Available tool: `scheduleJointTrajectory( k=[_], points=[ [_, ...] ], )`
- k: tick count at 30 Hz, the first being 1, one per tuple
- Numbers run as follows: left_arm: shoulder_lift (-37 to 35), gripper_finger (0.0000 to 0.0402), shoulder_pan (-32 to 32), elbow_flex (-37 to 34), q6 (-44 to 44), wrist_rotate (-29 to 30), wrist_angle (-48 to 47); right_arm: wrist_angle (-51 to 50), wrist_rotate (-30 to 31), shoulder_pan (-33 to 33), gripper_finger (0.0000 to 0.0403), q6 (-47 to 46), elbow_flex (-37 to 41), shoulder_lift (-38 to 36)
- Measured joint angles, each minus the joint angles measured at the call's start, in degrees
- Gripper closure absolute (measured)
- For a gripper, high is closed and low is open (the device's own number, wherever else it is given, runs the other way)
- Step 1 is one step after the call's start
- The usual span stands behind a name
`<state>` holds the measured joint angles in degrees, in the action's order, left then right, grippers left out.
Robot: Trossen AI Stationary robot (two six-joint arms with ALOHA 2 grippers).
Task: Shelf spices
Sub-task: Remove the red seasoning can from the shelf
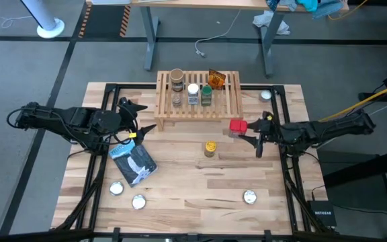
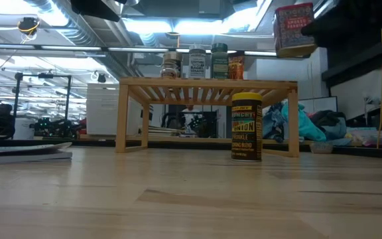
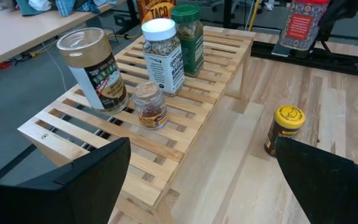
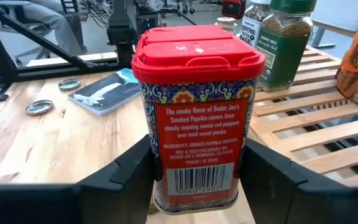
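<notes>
Spices on rack: big tan-lid jar, small clear jar, white-lid jar, green-lid jar and orange packet already up on the shelf.
Red tin: upright, pinched between the right gripper fingers, lifted clear of the table just off the shelf's right front corner.
Key relation: shelf lies ahead and to the left of that tin; the bare slats on the right end look like the nearest free spot, though I can't judge its height over them well.
Yellow-lid jar: standing on the table in front of the shelf, between both arms.
Left gripper: fingers spread wide, holding nothing, by the shelf's left end.
</notes>
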<state>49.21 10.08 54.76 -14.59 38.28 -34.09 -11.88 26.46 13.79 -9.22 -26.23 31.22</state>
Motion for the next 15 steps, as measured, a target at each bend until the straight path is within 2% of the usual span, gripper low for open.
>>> scheduleJointTrajectory(
  k=[4,9,15],
  points=[
    [0.01,0.0008,-0.01,0.00,0.00,0.00,0.00,4.37,-0.22,0.13,0.0198,-1.56,4.32,-0.54],
    [0.00,0.0008,-0.01,0.00,0.00,0.00,0.00,14.74,-1.26,0.10,0.0198,-1.58,11.50,-3.46],
    [0.00,0.0008,0.00,0.01,0.00,0.00,0.00,16.45,-2.86,0.08,0.0198,-3.06,16.27,-6.85]
  ],
)
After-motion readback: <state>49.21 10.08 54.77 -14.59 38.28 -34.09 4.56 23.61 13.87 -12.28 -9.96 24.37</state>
